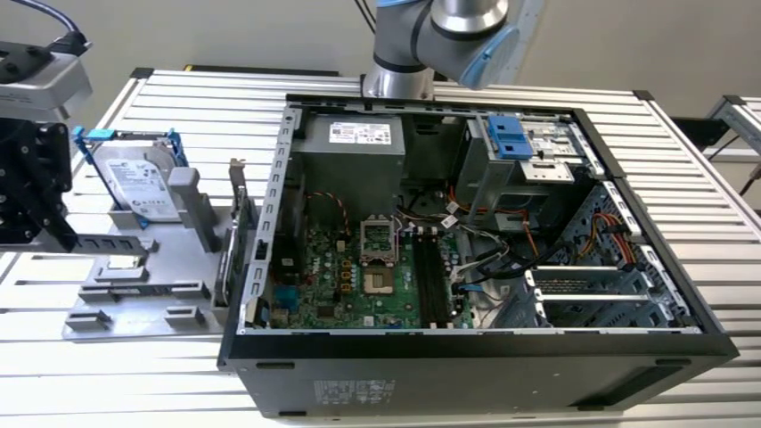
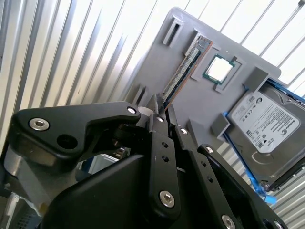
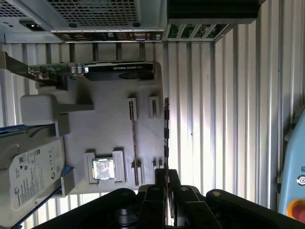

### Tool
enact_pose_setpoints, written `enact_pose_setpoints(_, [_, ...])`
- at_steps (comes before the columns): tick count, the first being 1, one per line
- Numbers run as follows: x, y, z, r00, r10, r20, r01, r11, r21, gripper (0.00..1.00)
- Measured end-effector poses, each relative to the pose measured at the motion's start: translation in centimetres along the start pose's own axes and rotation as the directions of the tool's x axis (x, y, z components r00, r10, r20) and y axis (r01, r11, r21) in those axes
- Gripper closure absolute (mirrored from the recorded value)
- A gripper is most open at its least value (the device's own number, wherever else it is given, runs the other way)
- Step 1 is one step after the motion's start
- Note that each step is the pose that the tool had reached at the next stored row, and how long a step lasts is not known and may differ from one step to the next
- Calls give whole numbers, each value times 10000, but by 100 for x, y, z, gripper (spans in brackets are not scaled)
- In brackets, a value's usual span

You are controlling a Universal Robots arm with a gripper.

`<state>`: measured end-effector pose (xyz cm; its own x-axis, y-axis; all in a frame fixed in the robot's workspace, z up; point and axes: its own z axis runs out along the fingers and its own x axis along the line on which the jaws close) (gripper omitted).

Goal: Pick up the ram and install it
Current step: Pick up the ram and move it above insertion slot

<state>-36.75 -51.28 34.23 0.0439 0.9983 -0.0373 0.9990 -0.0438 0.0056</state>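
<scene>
The ram (image 2: 186,71) is a long thin green stick seen on edge, running out from my fingertips over the grey fixture (image 2: 157,57). My gripper (image 2: 161,109) is shut on its near end. In the first wrist view the ram (image 3: 166,129) is a dark thin line along the edge of the fixture (image 3: 105,124), ending in my gripper (image 3: 165,172). I cannot tell whether the stick still touches the fixture. In the exterior view my gripper (image 1: 53,239) hangs over the fixture (image 1: 131,290) at the far left. The black motherboard slots (image 1: 434,281) lie inside the open computer case (image 1: 476,348).
On the fixture sit a square silver processor (image 2: 219,69), a hard drive with blue brackets (image 1: 137,187) and a graphics card (image 3: 119,71) standing near the case. The case wall rises between the fixture and the motherboard. The slatted metal table (image 1: 701,196) surrounds everything.
</scene>
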Motion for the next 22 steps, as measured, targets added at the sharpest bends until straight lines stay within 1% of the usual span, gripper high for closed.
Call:
enact_pose_setpoints(13, [-4,1,-108,9999,128,2,-128,9999,6,100])
enact_pose_setpoints(22, [-8,1,-199,9999,132,1,-132,9999,6,100])
